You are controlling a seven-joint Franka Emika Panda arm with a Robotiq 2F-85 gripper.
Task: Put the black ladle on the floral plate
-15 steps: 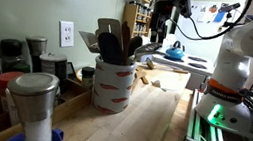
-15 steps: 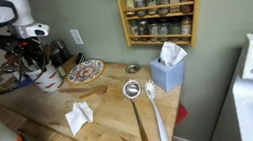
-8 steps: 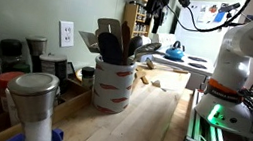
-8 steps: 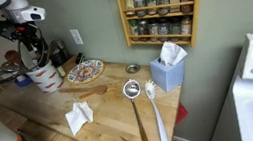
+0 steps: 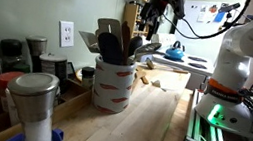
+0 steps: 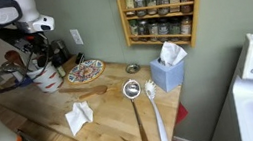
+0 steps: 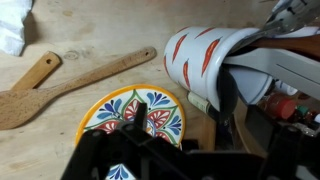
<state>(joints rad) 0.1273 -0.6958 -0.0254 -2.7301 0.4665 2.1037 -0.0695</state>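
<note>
The claw [image 6: 32,44] is seen hanging just above the striped utensil crock [image 6: 47,78] at the back of the bench [image 6: 115,128]. It is fully parted, and no hold on anything can be made out. The black ladle [image 5: 110,46] is stood in the crock with its rounded head up, crowded among brown wooden spoons and a pale grey spatula. It is apart from the floral plate [image 6: 84,72], which lies flat on the bench just beside the crock. In the wrist view the plate's patterned face is shown close under the claw's dark body, with the crock at its edge. Further along the bench, well apart from the plate, a metal strainer ladle [image 6: 132,90] and a pale long-handled utensil [image 6: 154,97] are laid side by side. A blue tissue box [image 6: 167,73] is set near their heads, and a crumpled white cloth [image 6: 79,116] lies nearer the front edge.
</note>
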